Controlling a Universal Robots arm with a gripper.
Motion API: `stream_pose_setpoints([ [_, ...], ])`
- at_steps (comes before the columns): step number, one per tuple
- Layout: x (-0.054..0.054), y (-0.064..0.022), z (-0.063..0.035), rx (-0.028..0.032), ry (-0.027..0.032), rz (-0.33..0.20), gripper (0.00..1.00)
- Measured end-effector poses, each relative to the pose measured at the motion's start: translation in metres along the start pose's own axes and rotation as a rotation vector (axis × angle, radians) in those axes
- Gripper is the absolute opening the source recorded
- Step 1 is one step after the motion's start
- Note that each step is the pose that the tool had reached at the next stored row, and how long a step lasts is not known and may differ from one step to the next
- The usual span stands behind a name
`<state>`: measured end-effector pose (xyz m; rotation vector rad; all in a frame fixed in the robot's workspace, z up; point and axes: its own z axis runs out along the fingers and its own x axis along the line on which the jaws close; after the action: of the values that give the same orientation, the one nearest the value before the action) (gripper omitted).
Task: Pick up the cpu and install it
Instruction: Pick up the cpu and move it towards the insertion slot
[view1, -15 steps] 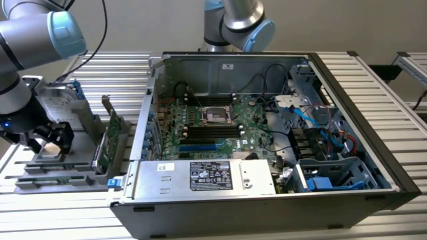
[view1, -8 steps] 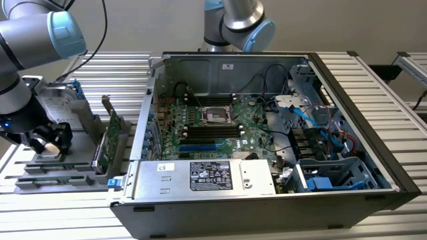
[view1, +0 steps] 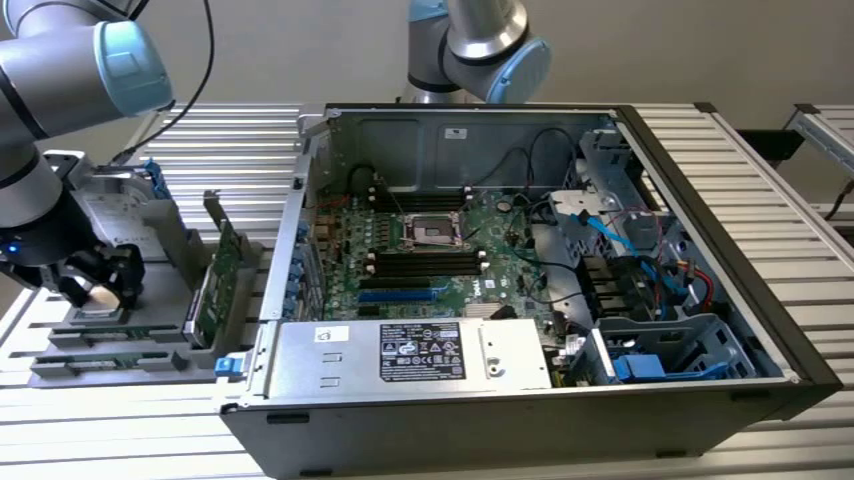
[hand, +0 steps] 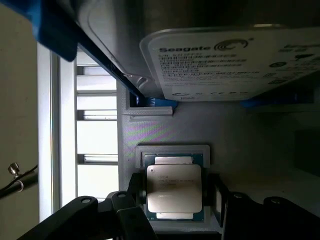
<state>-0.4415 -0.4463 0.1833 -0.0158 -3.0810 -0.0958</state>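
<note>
The cpu (hand: 174, 187) is a small square chip with a dull silver top, lying in a grey holder recess (hand: 172, 150) on the parts tray. My gripper (hand: 175, 197) is down over it, with one black finger (hand: 136, 192) against one edge and the other finger (hand: 218, 197) against the opposite edge, shut on the chip. In the exterior view the gripper (view1: 96, 288) is low over the grey tray (view1: 127, 345) at that view's left, beside the open computer case. The bare CPU socket (view1: 430, 232) sits on the motherboard inside the case.
A silver hard drive (hand: 225, 55) with a white label and blue bracket lies just beyond the chip. A green card board stands upright between tray and case. The open case (view1: 534, 300) holds cables, a power supply (view1: 414, 352) and drive cages. A second arm (view1: 474, 50) stands behind.
</note>
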Motion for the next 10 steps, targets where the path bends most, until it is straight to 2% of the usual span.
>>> stream_pose_setpoints([
  [10, 0.0001, 0.0000, -0.0002, 0.0002, 0.0003, 0.000, 0.61],
])
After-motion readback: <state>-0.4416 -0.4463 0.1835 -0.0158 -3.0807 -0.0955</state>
